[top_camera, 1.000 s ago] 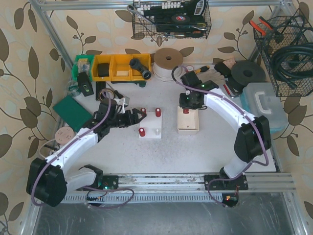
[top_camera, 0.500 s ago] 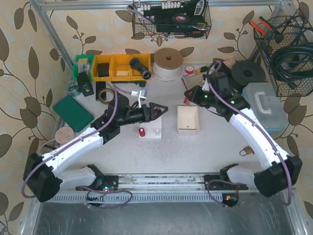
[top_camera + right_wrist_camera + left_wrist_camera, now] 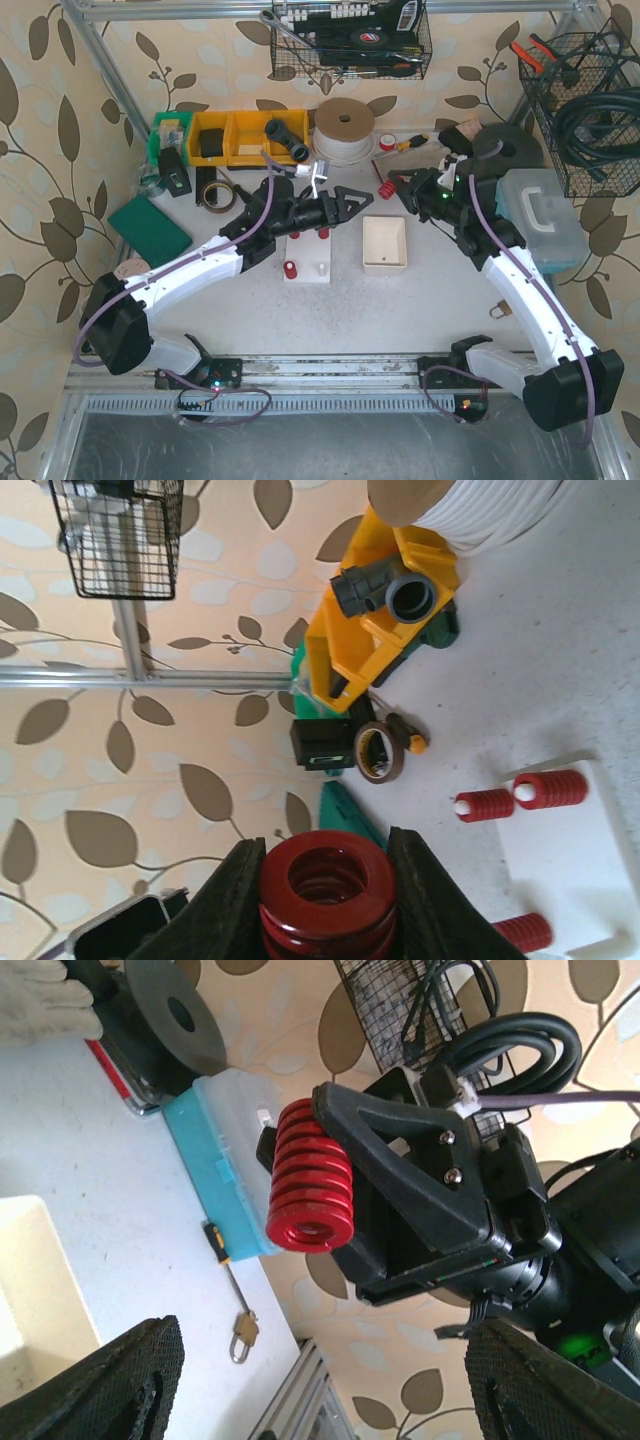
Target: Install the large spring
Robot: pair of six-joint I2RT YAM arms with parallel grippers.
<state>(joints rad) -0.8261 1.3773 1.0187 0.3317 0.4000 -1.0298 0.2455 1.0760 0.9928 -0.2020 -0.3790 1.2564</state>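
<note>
My right gripper (image 3: 394, 186) is shut on the large red spring (image 3: 383, 189) and holds it in the air above the table, behind the white box (image 3: 384, 243). In the right wrist view the spring (image 3: 325, 890) sits end-on between the fingers (image 3: 232, 905). My left gripper (image 3: 362, 203) is open and empty, and points at the spring from the left. In the left wrist view the spring (image 3: 310, 1190) lies ahead between the wide-apart fingers (image 3: 130, 1380). The white peg plate (image 3: 310, 262) carries three small red springs (image 3: 289, 269).
Yellow bins (image 3: 245, 137) and a cable reel (image 3: 343, 125) stand along the back. A tape roll (image 3: 215, 193) and a green pad (image 3: 150, 228) lie at the left. A blue-and-white case (image 3: 540, 215) stands at the right, with a padlock (image 3: 498, 309) near it.
My left arm has reached up and to the right, from over the peg plate toward the right gripper. The right gripper has lifted the spring from over the white box.
</note>
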